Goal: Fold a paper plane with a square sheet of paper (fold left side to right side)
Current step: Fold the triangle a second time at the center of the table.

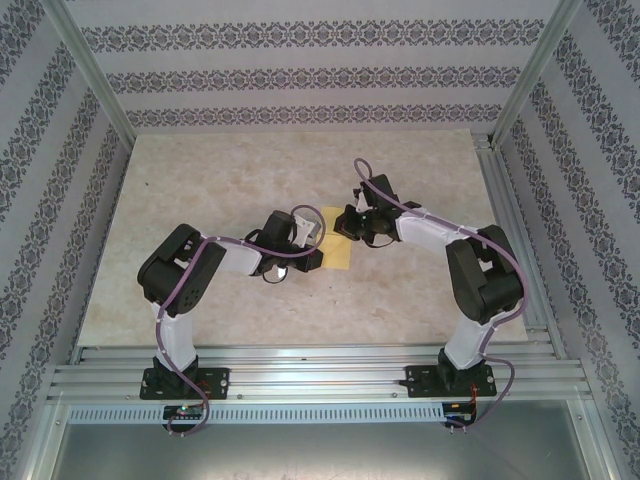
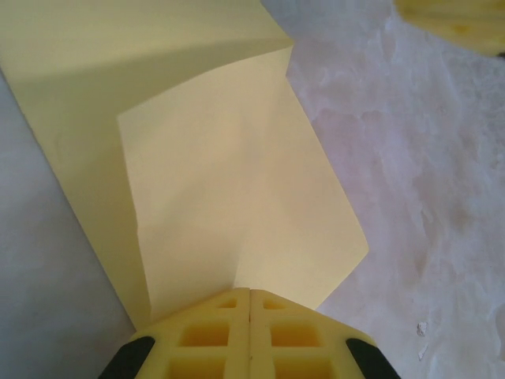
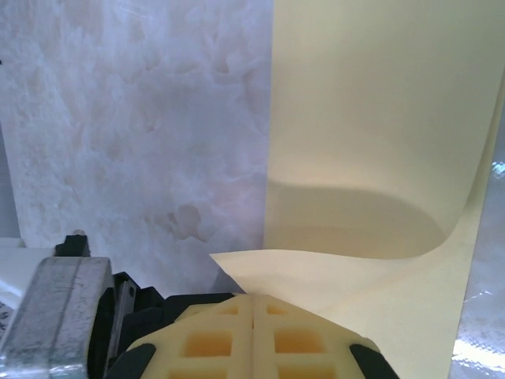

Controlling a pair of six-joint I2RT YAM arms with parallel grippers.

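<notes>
Paper [image 1: 340,252], on the worktop [image 1: 200,200], lies between the left tool [image 2: 249,292], pinching its left side, and the right tool [image 3: 252,297], pinching its curled right corner.

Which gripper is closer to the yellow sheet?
Neither; both are touching it. The left gripper is shut on a folded-over flap of the yellow sheet at its left side; the right gripper is shut on a lifted, curling corner at its right side.

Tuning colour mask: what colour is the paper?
Plain mustard yellow paper; best in left wrist view.
</notes>
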